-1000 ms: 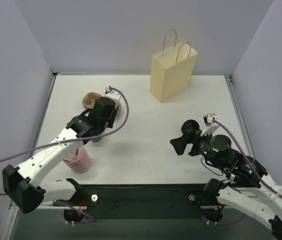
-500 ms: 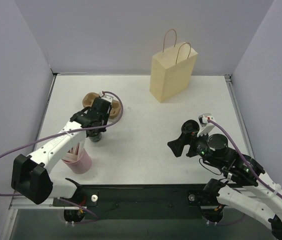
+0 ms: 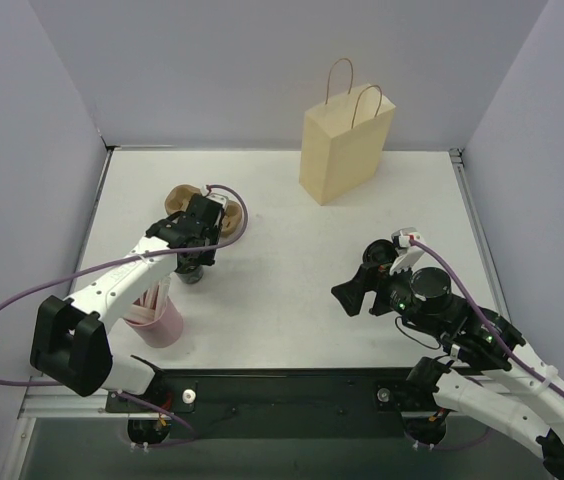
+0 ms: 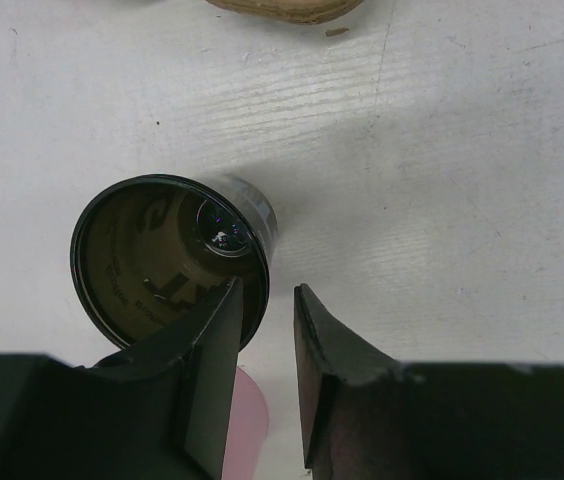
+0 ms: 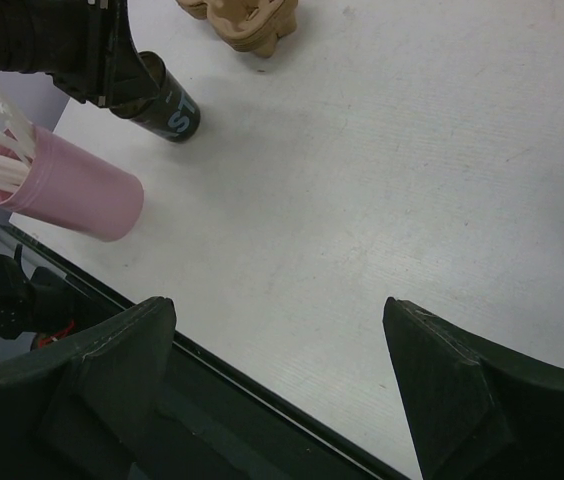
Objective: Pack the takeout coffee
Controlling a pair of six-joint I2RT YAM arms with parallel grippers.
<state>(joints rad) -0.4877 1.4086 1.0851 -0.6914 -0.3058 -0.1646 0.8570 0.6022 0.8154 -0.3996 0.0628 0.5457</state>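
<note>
Two left gripper (image 4: 267, 290) jaws are sitting narrowly apart at the cup (image 4: 152, 250) rim; whether gripping, I cannot tell. The right gripper (image 5: 277, 312) is hovering wide open, empty.

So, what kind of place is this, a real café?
Most likely a robot test bench, not a café: a plain white table boxed in by bare walls, a left arm and a right arm bolted at its near edge, and a few props, like a paper bag and a pink cup.

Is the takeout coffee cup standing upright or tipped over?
Upright: the takeout coffee cup stands on its base on the table, its round top facing the left wrist camera.
</note>
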